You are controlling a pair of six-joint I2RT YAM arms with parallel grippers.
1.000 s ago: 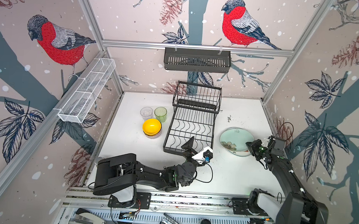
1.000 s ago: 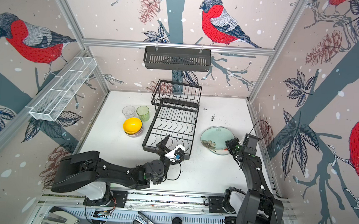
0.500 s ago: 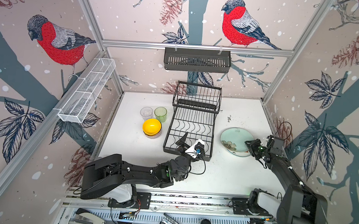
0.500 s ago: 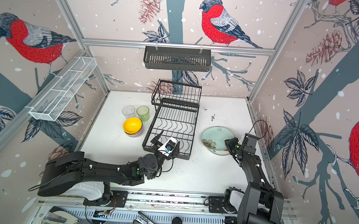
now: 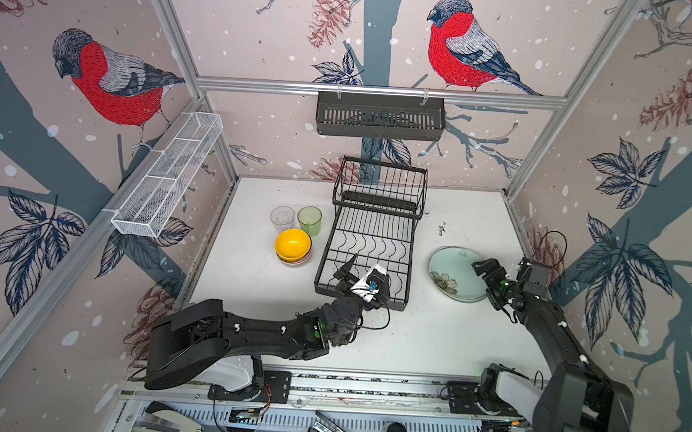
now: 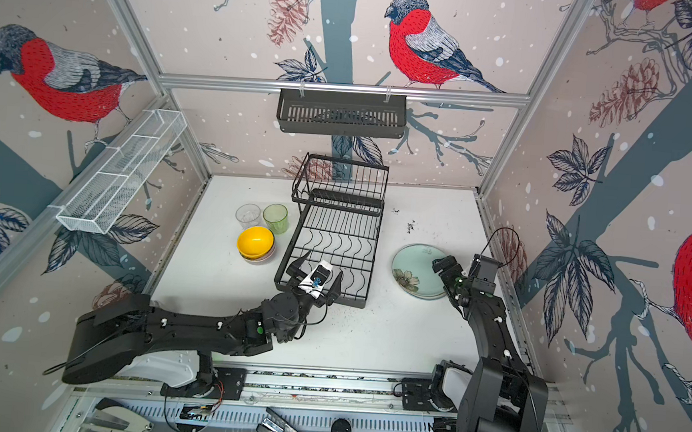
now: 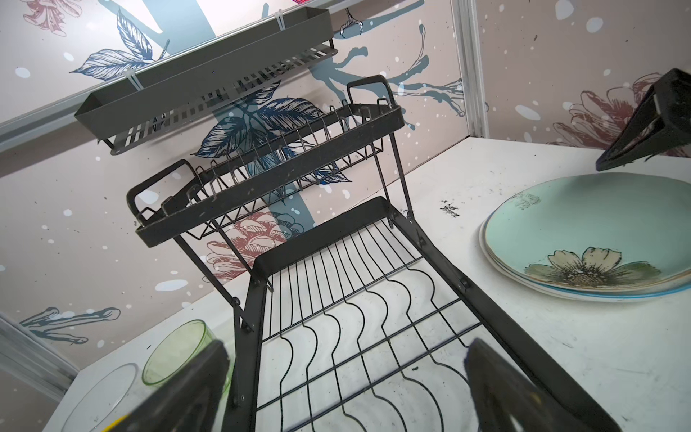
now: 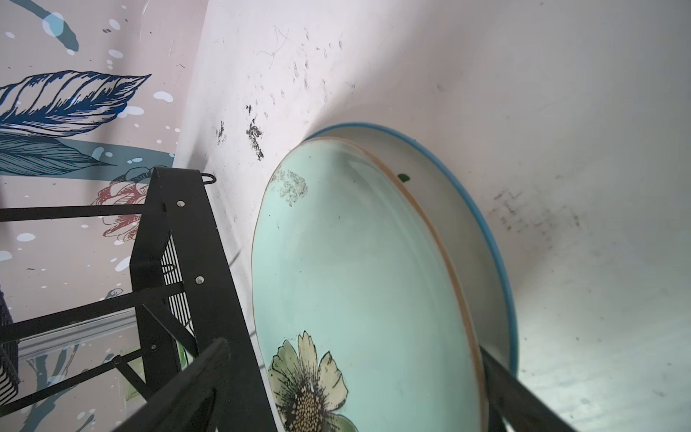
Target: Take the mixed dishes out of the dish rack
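Now our right fingers flank the mint plate rim, spread wide, gripping nothing; our left fingers, wide and empty, face the dish rack.

The dish rack is made of thin black wire and flat black metal strip, painted matt and scuffed pale in places. Right of the rack, the mint plate is finished in a smooth, glossy glaze, and the cream plate beneath it is glazed likewise, with a blue rim. Left of the rack, the clear tumbler and the pale-green tumbler are seen to be transparent and smooth, and the yellow bowl glossy. The white table under the rack is matt and marked with dark specks.
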